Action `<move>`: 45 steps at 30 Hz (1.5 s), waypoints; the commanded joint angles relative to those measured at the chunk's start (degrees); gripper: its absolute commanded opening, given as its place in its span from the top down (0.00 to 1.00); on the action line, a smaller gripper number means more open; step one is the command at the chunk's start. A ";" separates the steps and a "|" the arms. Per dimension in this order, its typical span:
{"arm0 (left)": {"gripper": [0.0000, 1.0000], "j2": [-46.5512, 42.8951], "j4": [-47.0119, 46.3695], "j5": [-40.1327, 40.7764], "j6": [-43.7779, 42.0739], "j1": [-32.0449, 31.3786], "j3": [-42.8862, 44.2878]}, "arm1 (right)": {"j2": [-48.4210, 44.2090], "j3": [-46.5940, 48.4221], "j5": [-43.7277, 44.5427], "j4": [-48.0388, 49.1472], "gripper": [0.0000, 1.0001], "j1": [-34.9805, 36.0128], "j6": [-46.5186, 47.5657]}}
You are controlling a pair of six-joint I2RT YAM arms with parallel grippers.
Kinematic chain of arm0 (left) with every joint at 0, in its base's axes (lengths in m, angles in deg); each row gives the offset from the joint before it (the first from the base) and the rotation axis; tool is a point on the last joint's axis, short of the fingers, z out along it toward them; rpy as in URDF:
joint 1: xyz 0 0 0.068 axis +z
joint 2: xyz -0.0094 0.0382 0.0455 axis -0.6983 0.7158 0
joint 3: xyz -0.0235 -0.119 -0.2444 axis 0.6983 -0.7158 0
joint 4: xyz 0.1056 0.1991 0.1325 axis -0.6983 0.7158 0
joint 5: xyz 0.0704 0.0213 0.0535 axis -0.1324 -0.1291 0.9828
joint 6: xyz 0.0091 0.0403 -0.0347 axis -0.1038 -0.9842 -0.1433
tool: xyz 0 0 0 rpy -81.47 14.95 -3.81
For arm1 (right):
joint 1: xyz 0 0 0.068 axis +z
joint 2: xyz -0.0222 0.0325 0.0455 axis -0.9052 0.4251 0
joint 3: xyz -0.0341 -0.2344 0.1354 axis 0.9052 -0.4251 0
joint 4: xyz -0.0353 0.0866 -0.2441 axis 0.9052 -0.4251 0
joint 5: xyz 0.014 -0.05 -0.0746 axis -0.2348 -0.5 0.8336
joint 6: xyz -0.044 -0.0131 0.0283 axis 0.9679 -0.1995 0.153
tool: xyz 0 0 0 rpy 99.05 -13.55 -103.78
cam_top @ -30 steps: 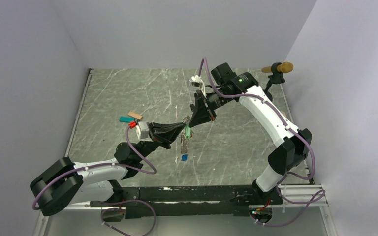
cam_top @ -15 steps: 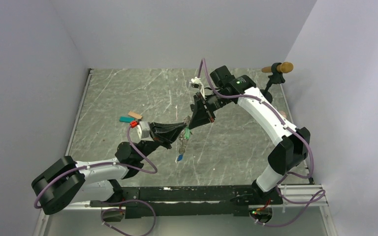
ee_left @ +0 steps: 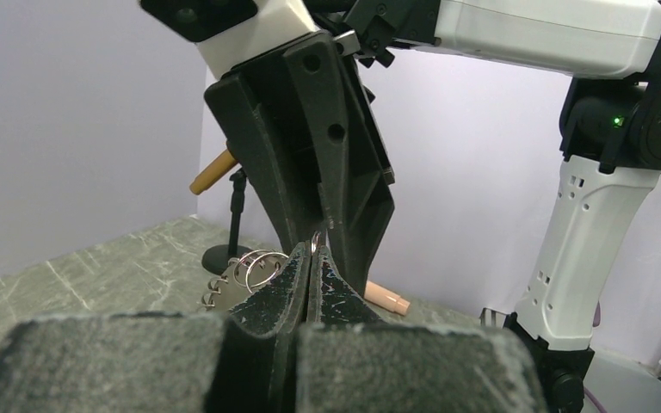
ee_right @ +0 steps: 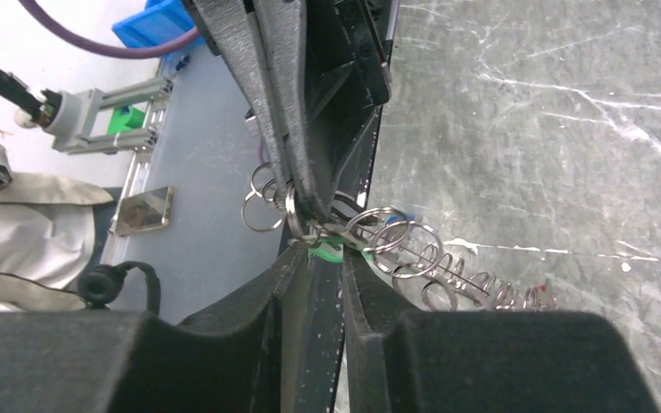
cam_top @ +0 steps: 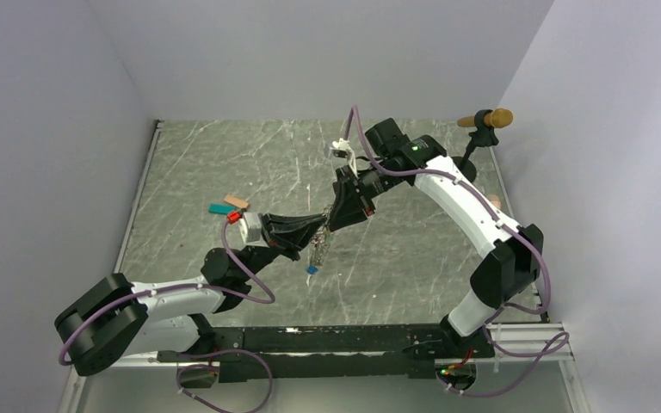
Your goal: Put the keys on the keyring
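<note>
Just left of centre in the top view, the left gripper is pressed fully closed, pinching one silver ring of the keyring. Tip to tip with it, the right gripper has its jaws a sliver apart, the green key between them; whether they press it, I cannot tell. Below, the linked rings dangle over the table, with the blue key at their lower end.

You're working in a robotics lab cell.
Bare pale walls box in the marbled tabletop under your right gripper; a wooden rod on a stand sits beyond it, aluminium framing off the table's edge.
</note>
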 commanded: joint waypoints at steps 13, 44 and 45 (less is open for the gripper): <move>1.00 -8.25 4.61 -8.27 0.07 1.66 2.46 | -4.23 10.23 1.49 -11.61 0.54 0.01 14.73; 1.00 -7.64 2.78 -8.45 2.08 2.44 1.95 | -1.52 9.21 5.47 -8.71 1.00 4.51 11.88; 1.00 -7.82 3.33 -8.52 1.95 2.55 2.01 | -1.52 9.34 6.10 -8.72 1.00 4.60 11.76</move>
